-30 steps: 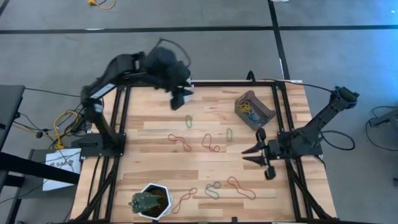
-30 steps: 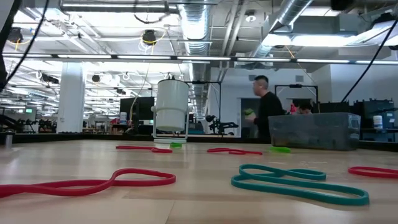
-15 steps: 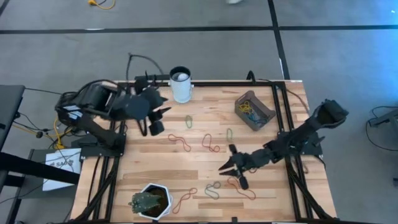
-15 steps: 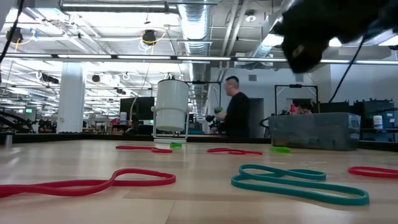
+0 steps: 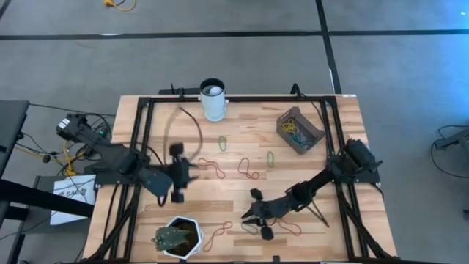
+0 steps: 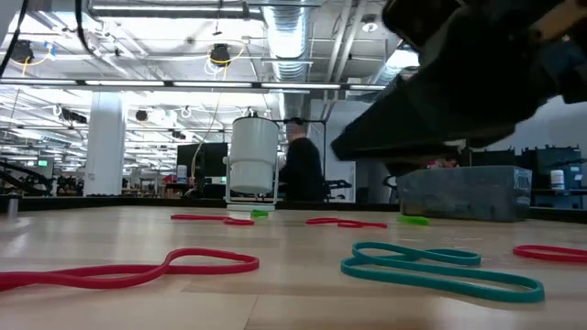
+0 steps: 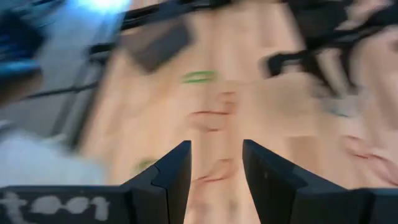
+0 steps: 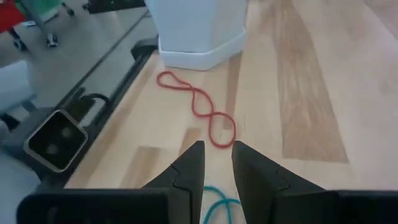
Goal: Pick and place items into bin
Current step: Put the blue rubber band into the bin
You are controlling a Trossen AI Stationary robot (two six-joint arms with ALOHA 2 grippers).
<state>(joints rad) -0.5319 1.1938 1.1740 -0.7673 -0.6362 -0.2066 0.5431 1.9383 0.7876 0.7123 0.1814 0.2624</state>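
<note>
Nearest the front edge of the wooden table (image 5: pixel 322 242) stands a white hexagonal plant pot (image 5: pixel 177 236), with a twisted red band (image 5: pixel 217 233) lying just beside it. The right gripper (image 5: pixel 251 215) hangs low over a teal band (image 5: pixel 251 223) next to another red band (image 5: pixel 284 220); its fingers (image 8: pixel 190 164) are parted only narrowly and hold nothing, and the pot rises directly ahead of them. In the low view this arm's dark bulk blocks the upper right of the scene. At mid-table, the left gripper (image 5: pixel 178 170) sits near the left rail, its fingers (image 7: pixel 173 175) moderately apart and empty, pointing toward a red band (image 5: pixel 212 169). Farther back lie another red band (image 5: pixel 248 169) and two green bands (image 5: pixel 222 142). The bin (image 5: pixel 299 130), at the far right corner, already contains several bands. A white cup (image 5: pixel 212 100) stands at the far edge; a person (image 6: pixel 301 172) is visible beyond it.
</note>
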